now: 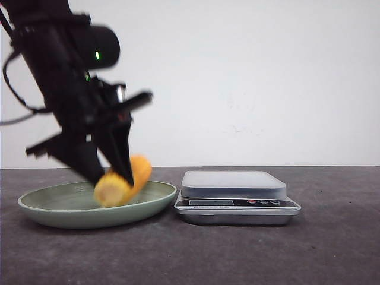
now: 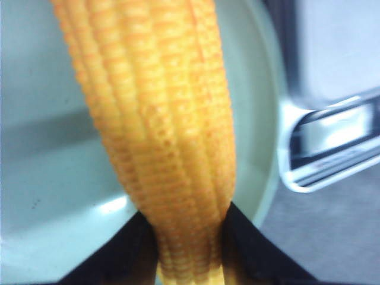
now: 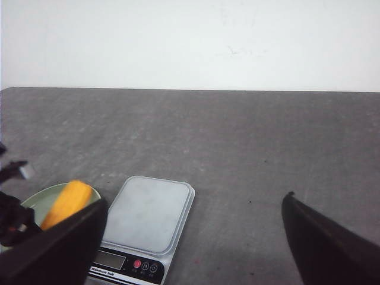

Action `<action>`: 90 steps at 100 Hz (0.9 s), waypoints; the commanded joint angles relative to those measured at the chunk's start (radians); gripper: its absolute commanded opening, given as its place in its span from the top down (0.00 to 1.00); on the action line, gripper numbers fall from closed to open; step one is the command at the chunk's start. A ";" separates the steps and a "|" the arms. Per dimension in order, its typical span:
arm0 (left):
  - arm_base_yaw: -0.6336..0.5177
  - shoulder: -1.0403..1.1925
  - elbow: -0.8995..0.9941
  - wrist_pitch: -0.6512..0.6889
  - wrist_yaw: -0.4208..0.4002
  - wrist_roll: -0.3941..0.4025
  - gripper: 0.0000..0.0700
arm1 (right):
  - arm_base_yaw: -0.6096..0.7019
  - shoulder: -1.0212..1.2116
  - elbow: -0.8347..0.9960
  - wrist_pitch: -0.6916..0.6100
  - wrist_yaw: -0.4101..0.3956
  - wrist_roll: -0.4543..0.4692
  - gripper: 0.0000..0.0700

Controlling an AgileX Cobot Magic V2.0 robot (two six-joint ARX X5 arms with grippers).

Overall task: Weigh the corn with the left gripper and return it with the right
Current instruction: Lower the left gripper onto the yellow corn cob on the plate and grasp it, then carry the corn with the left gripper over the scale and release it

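The corn [image 1: 138, 171] is a yellow-orange cob piece, tilted, with its paler cut end down inside the green plate [image 1: 59, 212]. My left gripper [image 1: 113, 178] is shut on it, a black finger on each side. In the left wrist view the corn [image 2: 166, 119] fills the middle, pinched between the two black fingertips [image 2: 119, 255] above the plate [image 2: 47, 178]. The silver scale [image 1: 233, 184] stands just right of the plate with nothing on its platform. My right gripper [image 3: 196, 199] hangs open and holds nothing, above the table on the scale's [image 3: 145, 214] right side.
The table is dark grey, with a white wall behind it. In the right wrist view the corn [image 3: 66, 203] and the plate rim [image 3: 41, 199] show left of the scale. The scale's display and buttons [image 1: 237, 202] face the front edge.
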 commanded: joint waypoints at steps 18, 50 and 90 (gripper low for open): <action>-0.021 -0.264 0.123 0.054 0.039 0.020 1.00 | 0.002 0.004 0.010 0.009 -0.001 -0.005 0.18; -0.076 -0.455 0.210 0.315 0.023 -0.076 1.00 | 0.002 0.004 0.010 0.026 0.000 -0.003 0.18; -0.150 -0.156 0.211 0.331 -0.006 -0.203 1.00 | 0.008 0.006 0.010 0.028 -0.002 -0.003 0.18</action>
